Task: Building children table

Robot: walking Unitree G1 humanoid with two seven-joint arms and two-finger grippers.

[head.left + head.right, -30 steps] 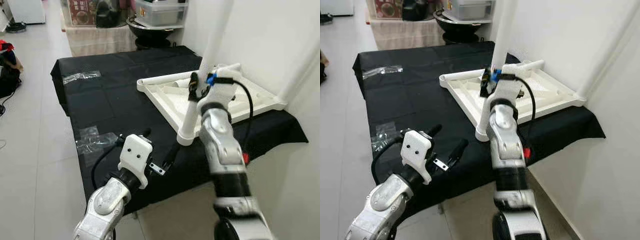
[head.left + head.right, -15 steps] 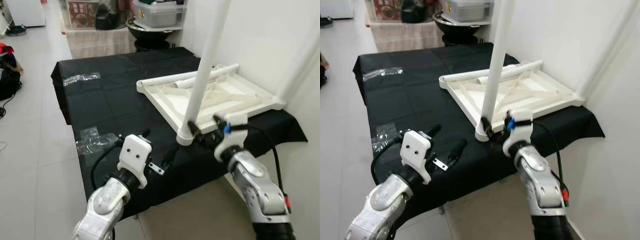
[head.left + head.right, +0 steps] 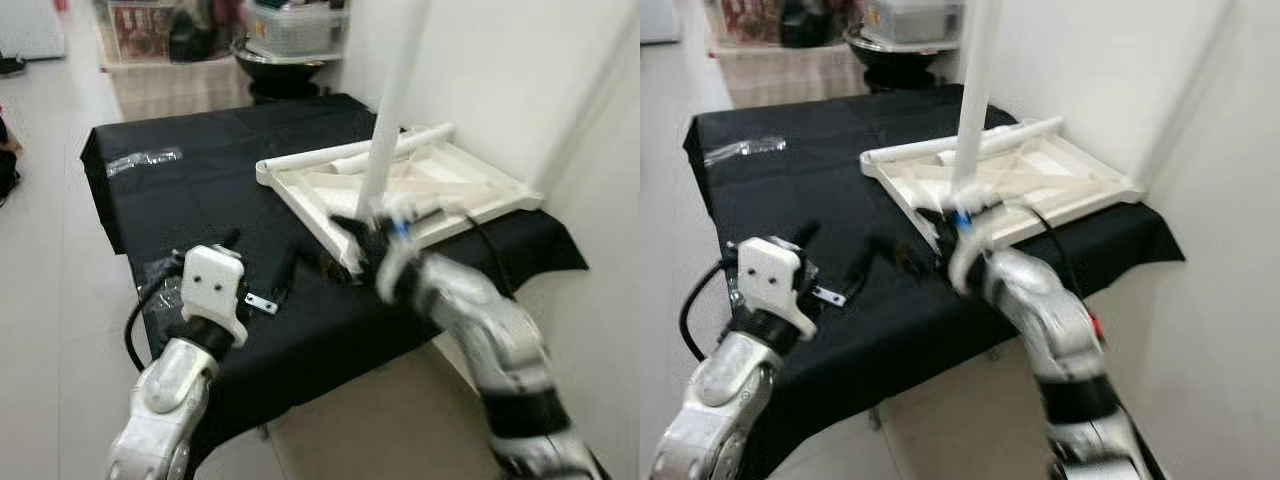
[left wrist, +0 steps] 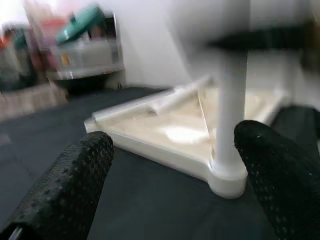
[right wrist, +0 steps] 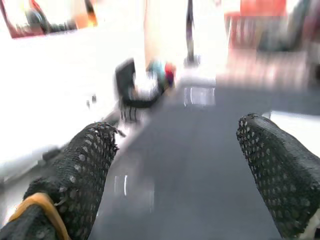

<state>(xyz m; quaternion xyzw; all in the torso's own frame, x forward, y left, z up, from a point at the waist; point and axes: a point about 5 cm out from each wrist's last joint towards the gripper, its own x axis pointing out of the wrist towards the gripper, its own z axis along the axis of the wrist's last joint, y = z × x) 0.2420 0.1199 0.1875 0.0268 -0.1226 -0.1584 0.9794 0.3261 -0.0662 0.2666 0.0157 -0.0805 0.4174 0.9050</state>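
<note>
Left eye view, counter: a low counter under a black cloth [image 3: 230,180] fills the middle of the frame, pale floor tiles at left, a white wall at right.
Left eye view, task thing: a white plastic children's table top [image 3: 440,195] lies upside down at centre right of the cloth, ribs showing; one white tubular leg [image 3: 393,100] stands upright from its near corner and runs off the top edge; a second white tube [image 3: 400,145] lies along its far edge.
Left eye view, left end effector [image 3: 262,268]: lower left of centre, over the cloth, its black fingers spread wide and holding nothing, a white housing behind them.
Left eye view, right end effector [image 3: 352,240]: centre of the frame, blurred, just beside the base of the upright leg; how its fingers stand cannot be told here.
Left eye view, other: clear plastic wrap [image 3: 140,158] lies on the cloth at upper left; storage boxes sit blurred along the top edge.
Left wrist view: two black dotted fingers [image 4: 75,180] stand wide apart, the leg's round socket [image 4: 227,177] and the white top on the dark cloth between them, untouched.
Right wrist view: two black mesh-textured fingers [image 5: 87,170] stand wide apart over dark cloth, nothing between them; the background is blurred.
</note>
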